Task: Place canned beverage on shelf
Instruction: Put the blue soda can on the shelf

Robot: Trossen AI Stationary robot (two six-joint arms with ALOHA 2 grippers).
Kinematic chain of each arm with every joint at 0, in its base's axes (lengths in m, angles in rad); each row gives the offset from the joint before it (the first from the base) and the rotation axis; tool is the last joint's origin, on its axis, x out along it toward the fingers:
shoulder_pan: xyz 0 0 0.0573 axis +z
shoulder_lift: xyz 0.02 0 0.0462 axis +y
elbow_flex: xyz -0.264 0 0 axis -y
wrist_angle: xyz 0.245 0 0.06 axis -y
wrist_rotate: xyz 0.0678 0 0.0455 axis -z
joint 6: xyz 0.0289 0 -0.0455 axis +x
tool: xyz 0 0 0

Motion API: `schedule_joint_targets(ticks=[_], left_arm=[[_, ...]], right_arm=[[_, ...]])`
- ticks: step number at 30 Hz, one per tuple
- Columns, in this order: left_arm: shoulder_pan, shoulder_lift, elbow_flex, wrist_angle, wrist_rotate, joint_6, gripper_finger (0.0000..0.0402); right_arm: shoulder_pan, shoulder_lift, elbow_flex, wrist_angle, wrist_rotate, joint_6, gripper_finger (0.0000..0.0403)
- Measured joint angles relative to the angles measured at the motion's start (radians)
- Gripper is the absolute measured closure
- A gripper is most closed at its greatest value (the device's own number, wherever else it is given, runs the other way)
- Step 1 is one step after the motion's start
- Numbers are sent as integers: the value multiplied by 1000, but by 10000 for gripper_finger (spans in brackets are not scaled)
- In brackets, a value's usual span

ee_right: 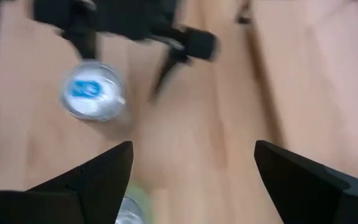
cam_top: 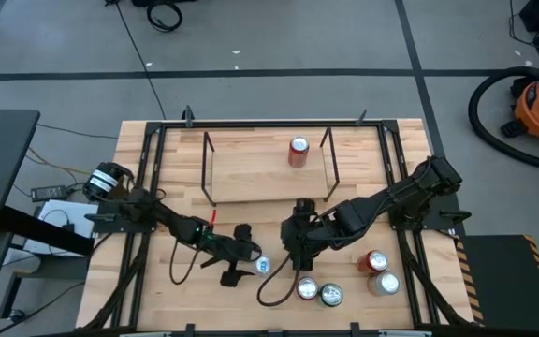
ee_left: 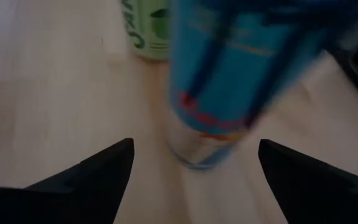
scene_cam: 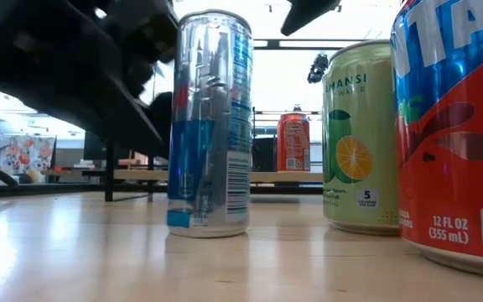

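I see the left gripper [cam_top: 248, 255] low over the front of the table [cam_top: 251, 187], its fingers spread wide, with the blue can [cam_top: 262, 266] standing upright just ahead of them. In the left wrist view the can [ee_left: 229, 93] sits between the 2 fingertips [ee_left: 104, 174] and bare wood shows on both sides of it, so nothing is pinched.

The right gripper [cam_top: 298, 248] hangs near the table centre, just behind the front cans. Its fingers [ee_right: 98, 180] are parted and wood and part of a green can show between them; it holds nothing. The 2 grippers are near each other, with the blue can between them and a little forward.

The shelf [cam_top: 268, 168] stands at the back middle. 1 red can [cam_top: 298, 151] is upright on its deck, toward the right end; the left part of the deck is open. Between the shelf's front edge and the grippers I see a free band of wood.

At the front right 4 more cans crowd together: a green can [scene_cam: 359, 138], a red one [cam_top: 374, 261], and 2 showing silver tops [cam_top: 307, 289].
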Motion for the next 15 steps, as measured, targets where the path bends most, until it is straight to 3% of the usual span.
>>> schedule_joint_targets(ticks=[9,15], left_arm=[[-95,-106,14,-70,-159,-72,45],[-155,-121,153,-293,-319,-162,45]], right_arm=[[19,-88,-27,-63,96,19,56],[17,-133,-129,-53,126,73,56]])
